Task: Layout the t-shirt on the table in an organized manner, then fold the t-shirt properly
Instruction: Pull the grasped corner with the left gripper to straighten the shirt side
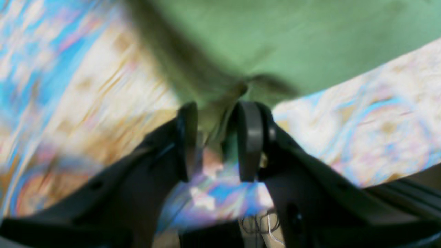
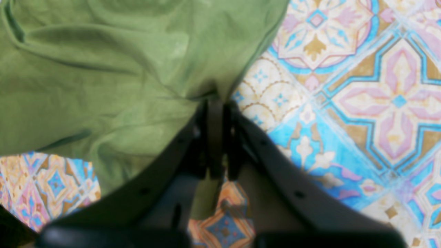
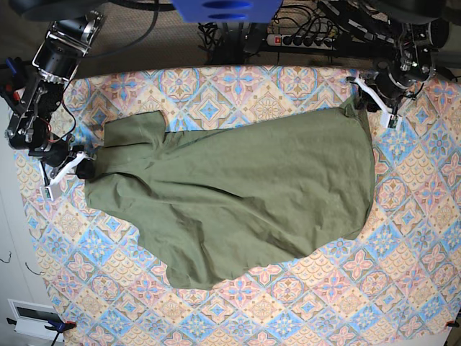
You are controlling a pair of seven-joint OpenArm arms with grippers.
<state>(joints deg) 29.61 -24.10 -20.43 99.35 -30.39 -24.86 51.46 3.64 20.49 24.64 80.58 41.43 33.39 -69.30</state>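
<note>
The olive-green t-shirt (image 3: 238, 194) lies spread and stretched across the table (image 3: 403, 274), wrinkled, with a sleeve at the far left. My left gripper (image 3: 358, 101) is at the shirt's far right corner, part open around a bunched edge of the cloth. In the blurred left wrist view the gripper (image 1: 217, 117) has the t-shirt (image 1: 293, 41) between its pads, not yet gripped. My right gripper (image 3: 85, 169) is at the shirt's left end. In the right wrist view the gripper (image 2: 215, 110) has its jaws pressed together on the t-shirt (image 2: 103, 69).
A power strip and cables (image 3: 302, 36) lie behind the table's far edge. The tile-pattern cloth shows around the shirt on all sides, widest at the front and right (image 3: 324, 303). The table's left edge (image 3: 21, 216) is close to my right gripper.
</note>
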